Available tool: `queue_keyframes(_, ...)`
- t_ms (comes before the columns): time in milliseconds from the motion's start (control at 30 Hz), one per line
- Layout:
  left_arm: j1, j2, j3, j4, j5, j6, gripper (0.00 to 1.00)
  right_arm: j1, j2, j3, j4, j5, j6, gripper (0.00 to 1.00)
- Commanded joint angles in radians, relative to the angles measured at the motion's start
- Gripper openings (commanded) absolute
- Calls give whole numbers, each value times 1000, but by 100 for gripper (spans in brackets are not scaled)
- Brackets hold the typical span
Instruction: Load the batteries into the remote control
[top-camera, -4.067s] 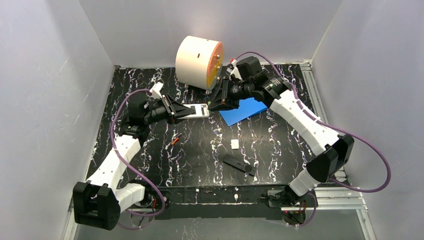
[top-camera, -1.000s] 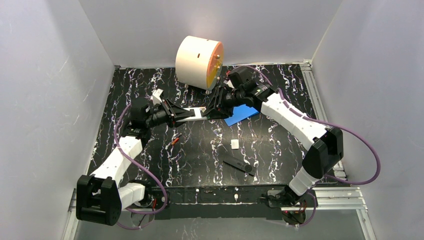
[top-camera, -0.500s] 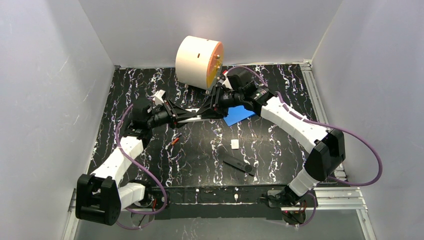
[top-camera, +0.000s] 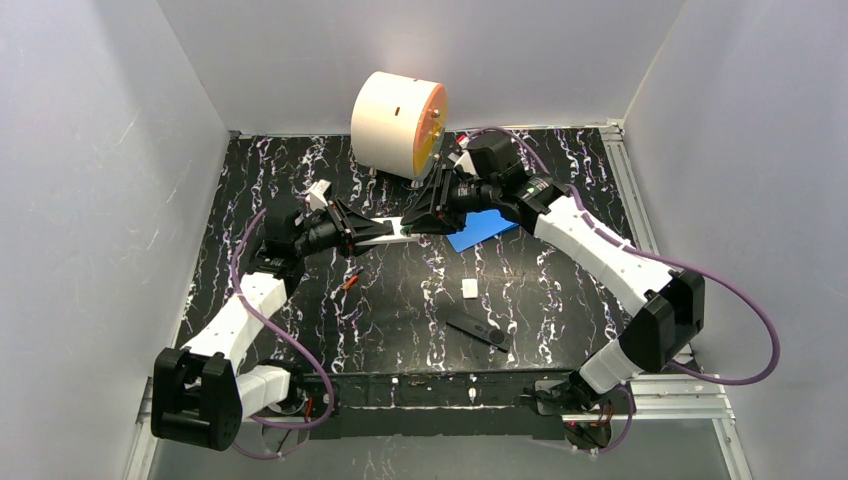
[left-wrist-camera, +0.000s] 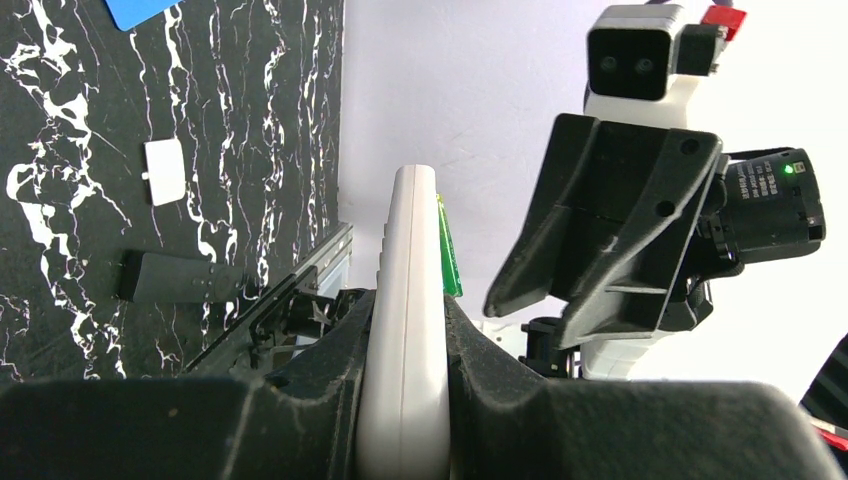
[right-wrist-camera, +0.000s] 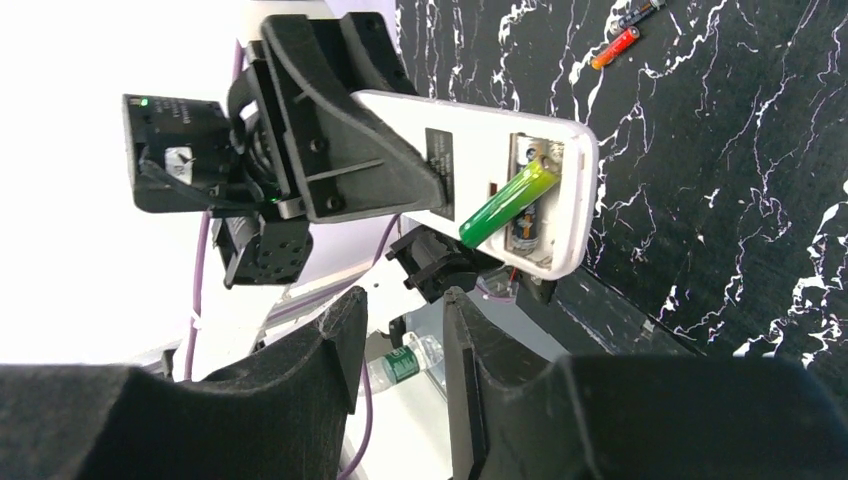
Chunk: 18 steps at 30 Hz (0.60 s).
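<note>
My left gripper (left-wrist-camera: 408, 310) is shut on the white remote control (left-wrist-camera: 410, 250), holding it off the table on its edge. Its battery compartment (right-wrist-camera: 530, 190) is uncovered, and a bright green battery (right-wrist-camera: 505, 205) sticks out of it at a slant, one end in the bay. My right gripper (right-wrist-camera: 400, 330) is open and empty, a short way from the remote's end (top-camera: 400, 230). An orange-red battery (right-wrist-camera: 614, 47) and a dark one (right-wrist-camera: 640, 12) lie together on the black table (top-camera: 350, 281).
A small white cover piece (top-camera: 469, 288) and a black remote (top-camera: 478, 330) lie on the marbled tabletop (top-camera: 560, 300) near the front. A blue sheet (top-camera: 485, 225) lies under the right arm. A cream drum with an orange face (top-camera: 398, 124) stands at the back.
The right gripper has drawn back slightly to the right from the remote's end, leaving the green battery in the bay. The left gripper keeps hold of the remote, barely moved.
</note>
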Motion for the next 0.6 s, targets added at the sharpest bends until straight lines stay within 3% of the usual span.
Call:
queue_keyframes(0, -1, 2, 19, 6, 36, 5, 0, -10, -54, 0, -17, -5, -37, 42)
queue_keyframes(200, 0, 2, 25, 6, 39, 8, 0, -10, -39, 42, -119, 58, -106, 42)
queue_keyframes(567, 1, -6, 25, 6, 89, 24, 0, -11, 23, 98, -98, 97, -137, 36)
